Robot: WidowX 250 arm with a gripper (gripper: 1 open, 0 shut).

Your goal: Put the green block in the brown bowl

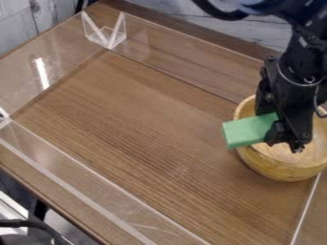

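Tool (pixel 284 129) of the black arm points steeply down over the right side of the table (pixel 128 124), its jaws partly apart and closed on one end of the block (pixel 250 131). That block is a flat, bright green slab, gripped at its right end so that the rest juts out to the left of the fingers. It is tilted, the free left end sitting a little lower than the gripped end. The block hangs in the air above the left rim of the bowl (pixel 288 158); part of it overlaps the bowl's opening and part reaches out past the rim over bare wood. Whether the block's underside touches the rim cannot be told from this view.

The bowl is round, light brown wood with a thick rim, and stands near the table's right edge. The arm and tool cover the back part of its hollow, so only the front wall and a piece of the inside show.

The table has a dark wood-grain top. A low clear wall (pixel 52 144) runs along its edges, and a clear folded piece (pixel 105 31) stands in the far left corner, well apart from the bowl.
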